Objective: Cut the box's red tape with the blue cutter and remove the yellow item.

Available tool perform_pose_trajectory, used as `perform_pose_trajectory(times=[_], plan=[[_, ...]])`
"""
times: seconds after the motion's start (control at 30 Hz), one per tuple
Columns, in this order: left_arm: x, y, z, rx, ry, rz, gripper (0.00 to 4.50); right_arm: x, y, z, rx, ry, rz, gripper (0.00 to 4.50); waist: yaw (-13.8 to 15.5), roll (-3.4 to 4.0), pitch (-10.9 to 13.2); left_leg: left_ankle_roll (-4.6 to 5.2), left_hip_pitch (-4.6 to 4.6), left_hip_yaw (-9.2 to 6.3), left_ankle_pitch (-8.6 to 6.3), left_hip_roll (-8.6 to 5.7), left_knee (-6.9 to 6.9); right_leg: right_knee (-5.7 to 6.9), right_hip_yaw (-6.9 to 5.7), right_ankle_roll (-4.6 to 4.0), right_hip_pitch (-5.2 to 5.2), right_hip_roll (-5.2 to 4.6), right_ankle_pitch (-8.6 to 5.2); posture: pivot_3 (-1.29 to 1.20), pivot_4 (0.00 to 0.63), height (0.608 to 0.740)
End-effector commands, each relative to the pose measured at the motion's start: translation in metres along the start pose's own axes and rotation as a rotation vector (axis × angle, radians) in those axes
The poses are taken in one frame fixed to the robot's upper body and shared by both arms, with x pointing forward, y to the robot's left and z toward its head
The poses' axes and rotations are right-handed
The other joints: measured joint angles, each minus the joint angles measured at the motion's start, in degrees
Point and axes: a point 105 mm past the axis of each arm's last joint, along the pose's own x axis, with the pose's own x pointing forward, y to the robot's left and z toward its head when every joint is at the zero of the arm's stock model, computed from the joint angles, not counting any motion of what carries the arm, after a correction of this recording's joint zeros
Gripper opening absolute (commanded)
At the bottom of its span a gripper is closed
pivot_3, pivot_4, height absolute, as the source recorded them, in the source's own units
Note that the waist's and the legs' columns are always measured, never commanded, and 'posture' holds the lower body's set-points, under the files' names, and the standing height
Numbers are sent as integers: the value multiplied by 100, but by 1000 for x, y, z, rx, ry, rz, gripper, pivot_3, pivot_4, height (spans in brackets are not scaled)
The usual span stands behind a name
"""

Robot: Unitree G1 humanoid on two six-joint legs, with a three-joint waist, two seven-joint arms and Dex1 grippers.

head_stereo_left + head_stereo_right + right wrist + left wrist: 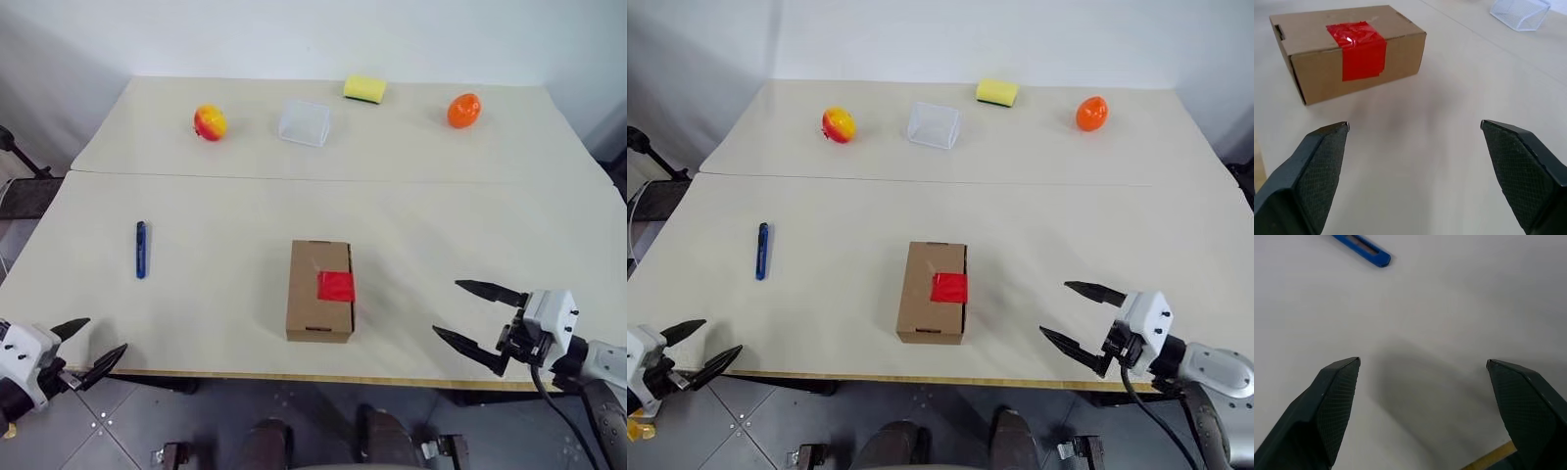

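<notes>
Table [411, 215], sponge [364, 89], clear container [305, 121], 2 fruits [210, 122]

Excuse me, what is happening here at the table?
Nothing is being handled yet. The box lies closed near the table's front edge, the red tape uncut across its lid. The blue cutter lies untouched to its left. The left gripper and right gripper hover at the front edge, jaws open and empty.

One box [320, 291], one blue cutter [141, 249], two fruits [210, 122], one sponge [364, 89], one clear container [305, 122]
</notes>
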Motion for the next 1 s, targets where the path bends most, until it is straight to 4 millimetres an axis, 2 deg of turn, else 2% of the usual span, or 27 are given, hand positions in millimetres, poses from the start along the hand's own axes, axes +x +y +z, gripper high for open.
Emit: perform_pose_trajectory(times=[0.03,0.13,0.27,0.33,0.37,0.4,0.47,0.63,0.73,0.8,0.9,1.0], plan=[[0,-2,7,-7,-33,-4,4388,4,1,12,-10,-41,6,4500,0,0,0,1,0,1,-1,0,0,-1,-2,0,0,-1,0,0,150,740],[6,-7,14,-92,-77,-42,4388,4,2,12,-6,-31,22,4500,1,0,0,1,0,3,-10,3,0,-1,-21,0,0,-2,0,0,150,740],[25,-14,39,-106,-159,-87,4388,11,2,17,-3,-33,43,4500,21,0,0,3,-3,2,-13,5,8,0,-35,0,1,-4,0,0,150,740],[38,-26,54,-85,-190,-153,3982,19,3,19,-28,-34,53,4078,12,0,0,2,-2,2,-13,6,10,1,-36,0,2,-4,0,0,150,740],[54,-38,67,-75,-219,-209,3822,27,1,18,-53,-20,53,3923,9,1,0,2,-1,3,-13,4,10,2,-36,0,2,-4,0,0,150,740],[68,-50,78,-52,-238,-264,3496,37,-2,17,-90,-8,36,3568,11,3,1,1,1,4,-13,1,10,4,-36,0,2,-4,0,0,150,740],[87,-72,88,-10,-239,-353,2895,52,-8,14,-101,2,-17,2860,14,3,1,2,-2,12,-10,-13,21,8,-35,0,1,-4,3,0,150,740],[104,-111,93,28,-217,-523,1270,75,-9,6,-75,17,-50,1068,-62,1,-1,-17,3,29,-18,-9,21,50,-44,-5,-26,3,6,0,150,740],[118,-151,102,49,-214,-714,316,100,0,1,7,26,26,13,-114,0,-1,-14,-10,52,-20,-9,22,56,-45,-5,-48,4,7,0,150,740],[122,-169,109,70,-233,-787,316,108,2,-2,41,52,57,13,-128,0,-1,-12,-12,64,-21,-8,32,49,-49,-2,-48,1,8,0,150,740],[129,-181,116,68,-253,-808,316,111,2,-1,37,71,98,13,-122,0,-1,-10,-14,63,-22,-5,44,56,-51,-1,-48,0,9,0,150,740],[147,-206,130,42,-289,-845,316,111,-1,-4,71,114,149,13,-77,5,2,-8,-17,63,-23,-7,55,56,-52,-1,-45,0,9,0,150,740]])
